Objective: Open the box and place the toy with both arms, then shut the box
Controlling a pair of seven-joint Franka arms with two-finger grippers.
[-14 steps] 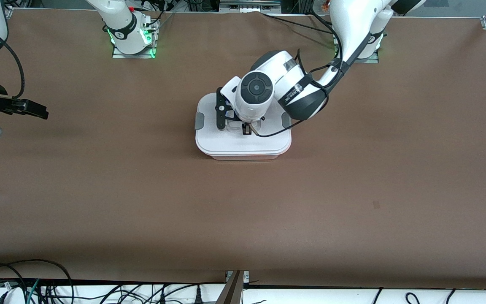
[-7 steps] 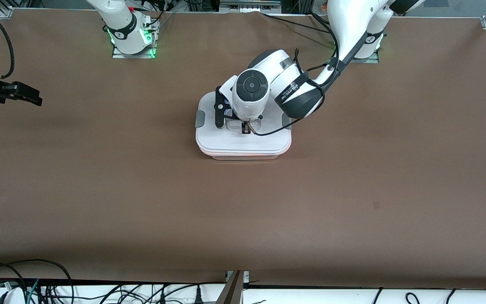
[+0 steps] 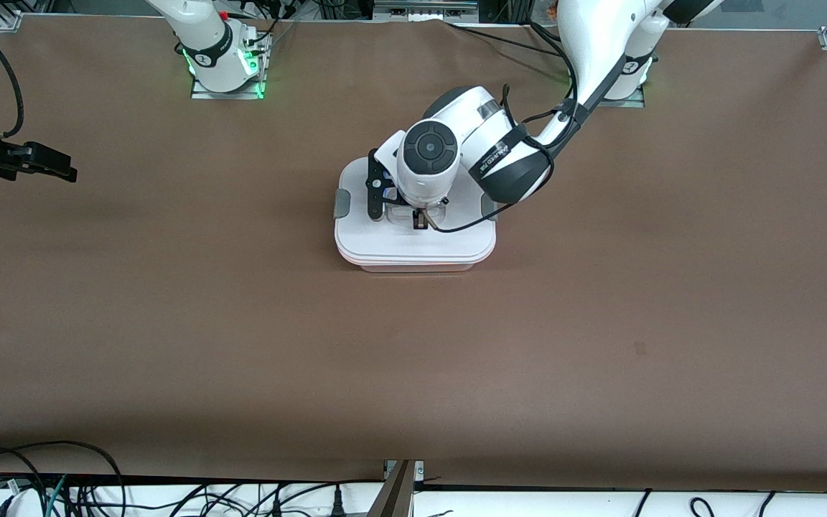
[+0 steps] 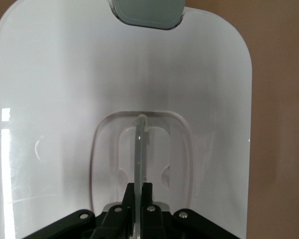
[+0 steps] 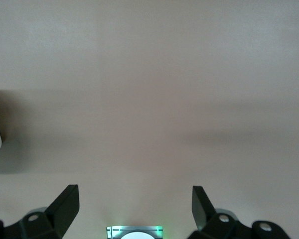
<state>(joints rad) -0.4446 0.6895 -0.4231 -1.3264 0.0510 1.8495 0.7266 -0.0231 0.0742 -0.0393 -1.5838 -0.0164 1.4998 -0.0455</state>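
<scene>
in the front view the box [image 3: 414, 237] sits near the middle of the brown worktop [image 3: 600, 323], well apart from every edge, with wide bare room toward both arms' ends and a broad open stretch nearer the camera. its white lid [image 3: 385, 240] is on, a thin pink line of the tub showing under the rim nearest the camera, and the long axis runs from one arm's end of the worktop toward the other, a grey clip [image 3: 341, 204] on each short side. the left gripper [image 3: 421, 219] is down at the lid's recessed handle, the wrist covering much of the lid. the right gripper [image 3: 51, 166] hangs over the worktop's edge at the right arm's end, waiting. in the left wrist view the black fingers [image 4: 145, 191] are closed on the upright clear handle [image 4: 140, 149] in its recess, the far grey clip [image 4: 147, 12] beside brown worktop. in the right wrist view the right gripper [image 5: 134, 204] is spread wide, holding nothing, over bare worktop [image 5: 149, 74].
</scene>
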